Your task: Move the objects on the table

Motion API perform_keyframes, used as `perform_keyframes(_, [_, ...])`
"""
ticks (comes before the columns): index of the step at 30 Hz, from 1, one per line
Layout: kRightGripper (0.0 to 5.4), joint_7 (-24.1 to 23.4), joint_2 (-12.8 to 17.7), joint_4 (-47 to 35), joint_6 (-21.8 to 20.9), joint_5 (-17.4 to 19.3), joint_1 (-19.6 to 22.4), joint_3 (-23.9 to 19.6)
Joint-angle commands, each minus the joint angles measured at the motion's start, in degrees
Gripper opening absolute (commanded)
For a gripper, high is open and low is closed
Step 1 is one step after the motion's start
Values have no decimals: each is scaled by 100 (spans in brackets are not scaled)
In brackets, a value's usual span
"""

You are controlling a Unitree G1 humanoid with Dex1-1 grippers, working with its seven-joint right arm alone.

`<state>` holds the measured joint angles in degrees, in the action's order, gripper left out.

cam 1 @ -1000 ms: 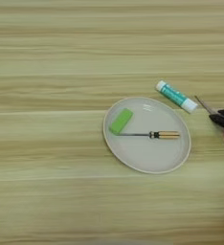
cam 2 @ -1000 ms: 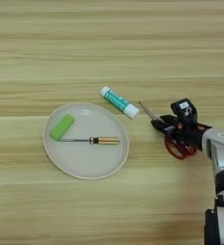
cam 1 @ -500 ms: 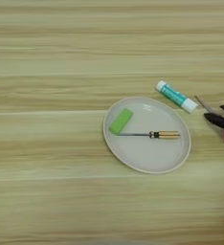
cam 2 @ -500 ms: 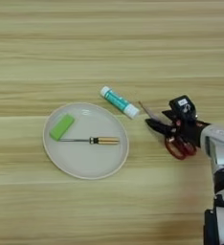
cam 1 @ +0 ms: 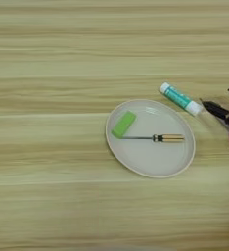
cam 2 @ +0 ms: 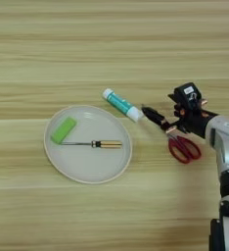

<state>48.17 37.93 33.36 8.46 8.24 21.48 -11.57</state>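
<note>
The scissors (cam 2: pixel 177 141) lie on the bench (cam 2: pixel 111 49) right of the plate (cam 2: pixel 120 164), red loops toward the robot's right, blades pointing left toward the tube (cam 2: pixel 121 105), whose white cap end sits just beside the blade tips. The hand (cam 2: pixel 169 113) is over the blade end: one black finger (cam 2: pixel 154 116) lies low along the blades and the other is up by the wrist, so the hand looks spread; whether it touches the metal I cannot tell.

The scissors should be stiff, fairly light and slick on the steel. The pivot or the neck just before the loops looks like the surest hold, since thin blades could twist in a pinch.

The screwdriver (cam 2: pixel 93 144) lies flat in the plate, handle to the right, with a green block (cam 2: pixel 64 130) just beside its tip. It is thin and would likely roll.

Open bench spreads wide above and below the plate and to its left. Only the tube crowds the scissors, and no bench edge shows.
</note>
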Motion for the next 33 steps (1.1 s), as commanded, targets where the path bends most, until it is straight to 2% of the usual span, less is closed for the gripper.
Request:
perform_keyframes(1, [538,4,220,-888,46,221,194,-137])
perform_keyframes(9, [538,380,183,-1760,51,575,25,-146])
perform_keyframes(18, [538,418,180,-1844,78,605,-2,-159])
perform_keyframes(22, [538,647,124,-2196,-41,758,6,-118])
perform_keyframes(29, [538,729,122,-2373,-37,805,-40,-114])
perform_keyframes(33, [538,944,124,-2483,-75,802,-80,-6])
